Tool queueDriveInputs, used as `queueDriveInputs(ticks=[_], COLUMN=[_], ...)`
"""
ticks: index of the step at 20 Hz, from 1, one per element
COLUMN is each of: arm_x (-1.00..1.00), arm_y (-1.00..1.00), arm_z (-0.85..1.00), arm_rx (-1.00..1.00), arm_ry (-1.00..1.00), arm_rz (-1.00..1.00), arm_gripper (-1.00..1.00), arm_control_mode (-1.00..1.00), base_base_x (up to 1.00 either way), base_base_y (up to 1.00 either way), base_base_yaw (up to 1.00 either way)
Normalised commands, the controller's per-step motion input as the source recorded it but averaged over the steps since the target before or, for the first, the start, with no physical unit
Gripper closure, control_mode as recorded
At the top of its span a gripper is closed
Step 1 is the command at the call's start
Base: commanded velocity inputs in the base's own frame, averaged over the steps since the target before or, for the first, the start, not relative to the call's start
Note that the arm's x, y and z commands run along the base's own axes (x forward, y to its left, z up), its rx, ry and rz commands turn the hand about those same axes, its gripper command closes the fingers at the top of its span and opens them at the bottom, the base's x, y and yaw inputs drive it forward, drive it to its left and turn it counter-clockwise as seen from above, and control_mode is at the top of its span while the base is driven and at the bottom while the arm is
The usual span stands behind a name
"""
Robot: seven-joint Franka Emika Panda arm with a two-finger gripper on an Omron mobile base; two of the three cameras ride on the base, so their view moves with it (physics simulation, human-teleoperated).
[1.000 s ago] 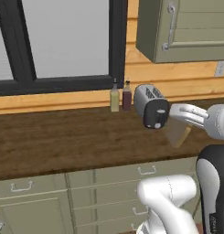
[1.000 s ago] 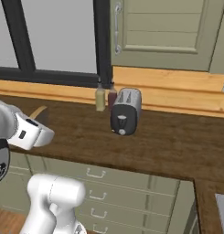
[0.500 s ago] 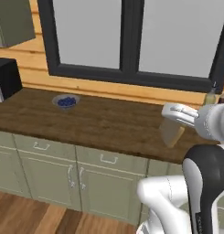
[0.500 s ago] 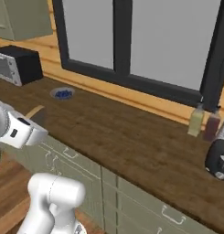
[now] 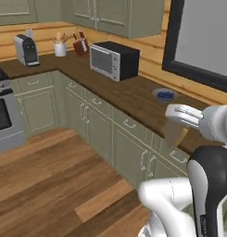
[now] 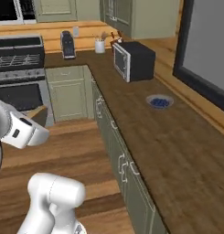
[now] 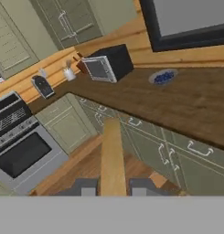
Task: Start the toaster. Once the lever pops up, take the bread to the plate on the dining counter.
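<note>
My gripper (image 5: pixel 176 121) is shut on the bread (image 5: pixel 173 136), a tan-brown slice that hangs below the hand in front of the cabinet fronts. From the right base view the gripper (image 6: pixel 39 122) carries the bread (image 6: pixel 36 111) over the wooden floor, left of the worktop. In the hand view the bread (image 7: pixel 112 153) stands edge-on between the two fingertips (image 7: pixel 86 187) of the gripper (image 7: pixel 112 188). The toaster, the plate and the dining counter are out of view.
A dark wood worktop (image 5: pixel 133 95) runs over sage drawer cabinets. On it stand a wide glass-fronted oven box (image 5: pixel 114 60), a small blue bowl (image 5: pixel 165 95), a coffee machine (image 5: pixel 26 50) and a utensil cup (image 5: pixel 60 48). A stove (image 6: pixel 17 73) stands at the left. The wooden floor (image 5: pixel 54 180) offers free room.
The whole picture has swung left along the worktop, so the camera moved; the toaster and bottles have left the views. The bread stays in the shut gripper.
</note>
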Motion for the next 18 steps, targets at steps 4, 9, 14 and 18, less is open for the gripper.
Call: queueDriveInputs(ticks=[4, 9, 14, 18], arm_x=[0.00, 0.00, 0.00, 0.00], arm_y=[0.00, 0.00, 0.00, 0.00], arm_z=[0.00, 0.00, 0.00, 0.00], arm_rx=[0.00, 0.00, 0.00, 0.00], arm_ry=[0.00, 0.00, 0.00, 0.00], arm_rz=[0.00, 0.00, 0.00, 0.00], arm_gripper=[1.00, 1.00, 1.00, 1.00], arm_control_mode=[1.00, 1.00, 1.00, 1.00], base_base_x=[-0.11, -0.03, 0.00, 0.13], base_base_y=[0.42, 0.54, 0.65, 0.71], base_base_yaw=[1.00, 0.95, 0.88, 0.80])
